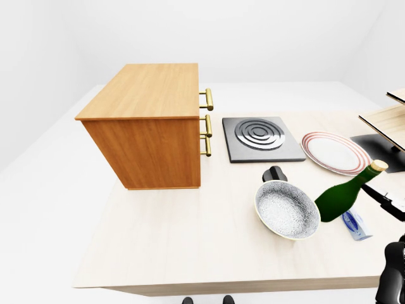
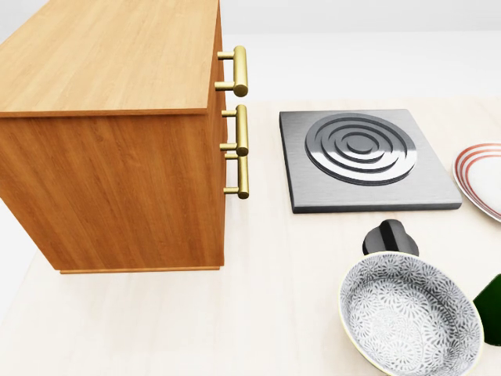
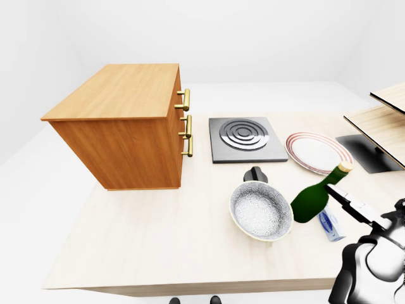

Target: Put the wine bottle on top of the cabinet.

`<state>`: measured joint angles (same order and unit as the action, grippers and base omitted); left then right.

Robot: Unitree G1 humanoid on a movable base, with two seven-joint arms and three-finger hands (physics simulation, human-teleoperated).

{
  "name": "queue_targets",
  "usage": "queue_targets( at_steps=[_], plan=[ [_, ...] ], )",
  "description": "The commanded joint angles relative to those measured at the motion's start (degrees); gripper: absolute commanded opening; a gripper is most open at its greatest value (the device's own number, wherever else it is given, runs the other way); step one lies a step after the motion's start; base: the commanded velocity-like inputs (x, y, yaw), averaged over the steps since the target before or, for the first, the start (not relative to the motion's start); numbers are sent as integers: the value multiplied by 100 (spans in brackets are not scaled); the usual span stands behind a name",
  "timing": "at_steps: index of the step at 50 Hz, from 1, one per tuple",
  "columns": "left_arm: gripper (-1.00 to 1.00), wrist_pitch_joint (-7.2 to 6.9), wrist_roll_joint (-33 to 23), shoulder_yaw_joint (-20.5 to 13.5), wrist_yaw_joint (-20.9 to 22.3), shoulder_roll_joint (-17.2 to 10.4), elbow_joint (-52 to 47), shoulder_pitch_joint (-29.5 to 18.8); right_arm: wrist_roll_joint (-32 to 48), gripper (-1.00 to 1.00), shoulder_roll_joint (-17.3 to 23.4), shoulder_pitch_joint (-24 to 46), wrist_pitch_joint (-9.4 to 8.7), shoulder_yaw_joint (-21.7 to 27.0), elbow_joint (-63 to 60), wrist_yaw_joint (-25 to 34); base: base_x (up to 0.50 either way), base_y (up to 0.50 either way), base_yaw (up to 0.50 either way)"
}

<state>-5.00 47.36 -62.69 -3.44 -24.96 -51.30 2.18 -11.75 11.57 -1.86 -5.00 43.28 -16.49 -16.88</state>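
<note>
- The wine bottle [image 3: 319, 192] is tilted beside the bowl [image 3: 261, 210] on the counter [image 3: 158, 234], neck toward upper right.
- The right hand [image 3: 373, 256] sits lower right, nearer; finger state cannot be told.
- The cabinet [image 3: 123, 126] stands well left.

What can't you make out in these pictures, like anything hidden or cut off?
- Right hand: cut by the right-eye view's bottom-right corner; whether its fingers touch the wine bottle is unclear.
- Left hand: in no view.
- Small blue item: too small to identify, partly behind the bottle.
- Cabinet: cropped by the head view's top and left edges.
</note>
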Motion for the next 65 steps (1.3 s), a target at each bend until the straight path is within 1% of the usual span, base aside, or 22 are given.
queue_targets(
  at_steps=[1, 7, 12, 16, 19, 24, 29, 32, 43, 54, 65],
  plan=[
    [100, 0, 5, -35, 13, 6, -10, 7, 123, 100, -30, -25, 0, -182, 331, 89, 0, 0, 0],
    [100, 0, 37, -32, -22, -18, -19, -2, 129, 100, -10, 2, 0, -237, 572, 95, 0, 0, 0],
    [100, 0, 40, -72, 5, -5, -2, 28, 122, 100, 83, 38, 0, -266, 680, 74, 0, 0, 0],
    [100, 0, 32, -29, -21, -6, -14, 12, 152, 100, 113, 160, 0, -388, 816, 8, 0, 0, 0],
    [100, 0, 2, -9, -3, 8, -10, 11, 151, 100, 181, 258, 0, -496, 1073, -47, 0, 0, 0],
    [100, 0, 55, -85, 5, -16, 21, 16, 62, 100, 278, 309, 0, -505, 1216, -100, 0, 0, 0],
    [100, 0, -38, 5, 25, 28, 26, 20, 29, 100, 368, 362, 0, -567, 1329, -144, 0, 0, 0],
    [100, 0, 5, -32, 8, 1, 16, 4, 27, 100, 426, 406, 0, -600, 1356, -156, 0, 0, 0],
    [100, 0, 4, -52, 13, 2, 11, 14, 36, 100, 502, 491, 0, -706, 1566, -188, 0, 0, 0],
    [100, 0, 142, -93, -48, -25, -2, 34, 66, 100, 574, 487, 0, -746, 1913, -153, 0, 0, 0],
    [100, 0, 134, -125, -8, -14, 22, 67, 95, 100, 624, 555, 0, -914, 2202, -151, 0, 0, 0]
  ],
)
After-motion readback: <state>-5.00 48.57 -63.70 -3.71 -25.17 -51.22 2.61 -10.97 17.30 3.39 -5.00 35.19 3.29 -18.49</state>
